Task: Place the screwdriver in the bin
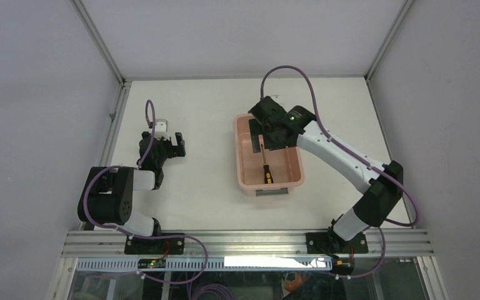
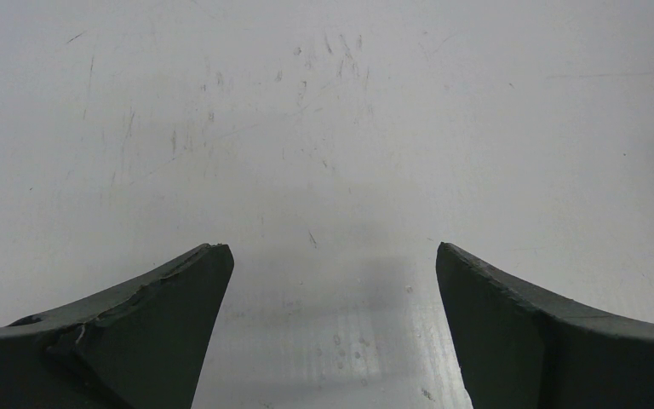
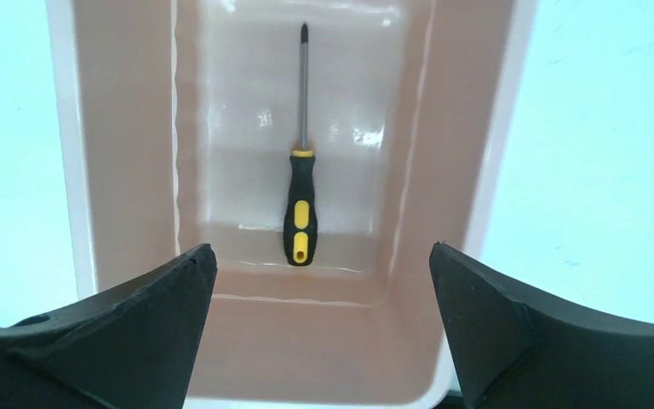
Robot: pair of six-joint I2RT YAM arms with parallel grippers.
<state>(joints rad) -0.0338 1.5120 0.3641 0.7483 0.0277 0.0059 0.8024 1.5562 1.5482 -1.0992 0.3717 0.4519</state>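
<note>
The screwdriver (image 3: 300,209) lies flat inside the bin (image 3: 128,128); the right gripper (image 3: 321,249) hangs over it, jaws wide, holding nothing; the left gripper (image 2: 331,248) gapes empty above the table (image 2: 324,102); lifting away carelessly could clip the rim and shove the bin.

A white table (image 1: 194,187) stands between plain grey walls (image 1: 31,81).

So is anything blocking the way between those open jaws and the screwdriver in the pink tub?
Nothing visible. In the right wrist view the screwdriver lies alone on the floor of the bin, with open space between it and the right arm's spread jaws. It already sits where it has to go.
</note>
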